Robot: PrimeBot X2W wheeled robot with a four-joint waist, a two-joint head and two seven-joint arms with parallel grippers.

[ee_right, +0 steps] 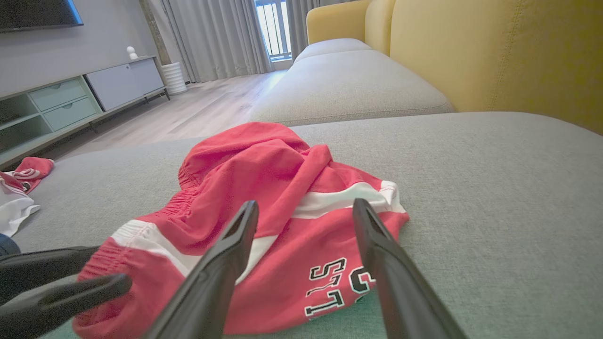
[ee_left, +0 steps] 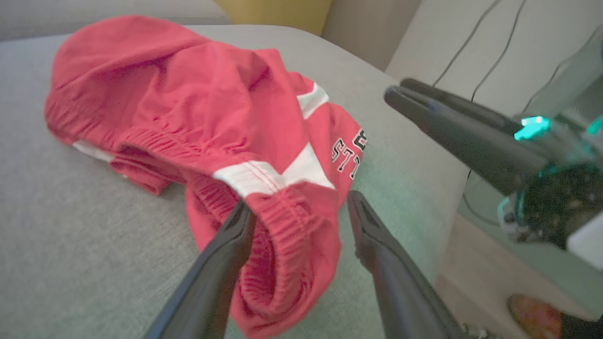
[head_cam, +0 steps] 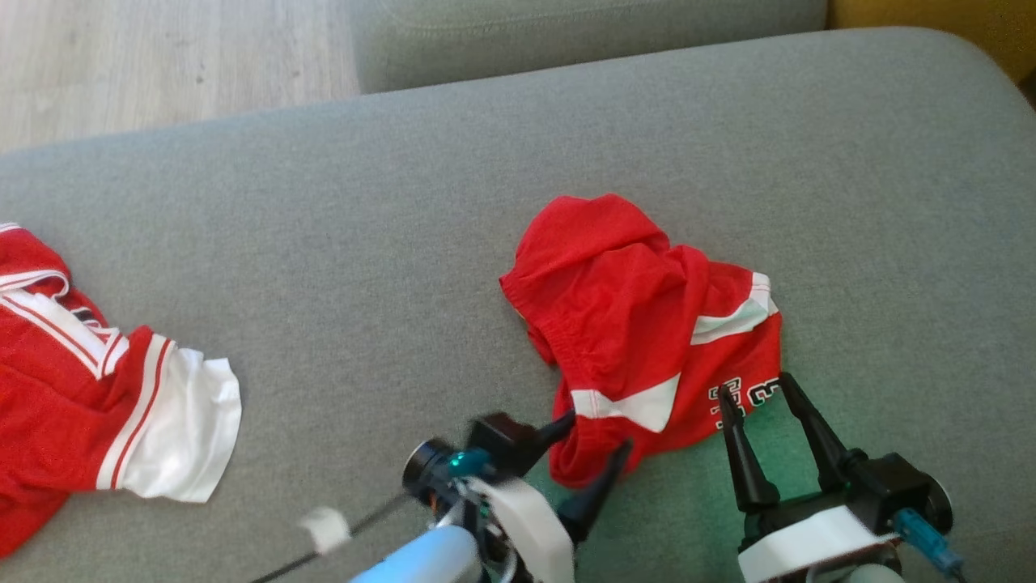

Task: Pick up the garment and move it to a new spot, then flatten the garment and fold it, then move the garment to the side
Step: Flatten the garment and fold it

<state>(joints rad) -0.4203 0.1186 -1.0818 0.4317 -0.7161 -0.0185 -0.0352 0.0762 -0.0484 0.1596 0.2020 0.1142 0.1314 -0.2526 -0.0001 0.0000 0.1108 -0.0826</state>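
Near the front edge of the grey cushion (head_cam: 405, 202), right of its middle, the garment (head_cam: 639, 324) lies in a crumpled heap. It is a pair of red shorts with white wedge panels and black-and-white lettering on the lower right part. Its elastic waistband is bunched along the left side and curls down toward the front edge.

The left gripper (head_cam: 597, 431) stands at the heap's front left corner with its jaws wide. In the left wrist view a fold of the elastic band sits between the two fingers, one fingertip (ee_left: 242, 212) against the cloth and the other just clear of it, so nothing is clamped.

The right gripper (head_cam: 754, 389) is at the heap's front right corner, also spread wide. Its fingers reach over the lettered part, and whether they touch the fabric I cannot tell.

Well apart, at the cushion's left edge, lies a second garment (head_cam: 97, 389), red with white stripes and a white sleeve. Beyond the cushion's far edge are another grey cushion (head_cam: 566, 32) and a pale wooden floor (head_cam: 162, 65). A yellow backrest (ee_right: 494, 47) rises along the right side.
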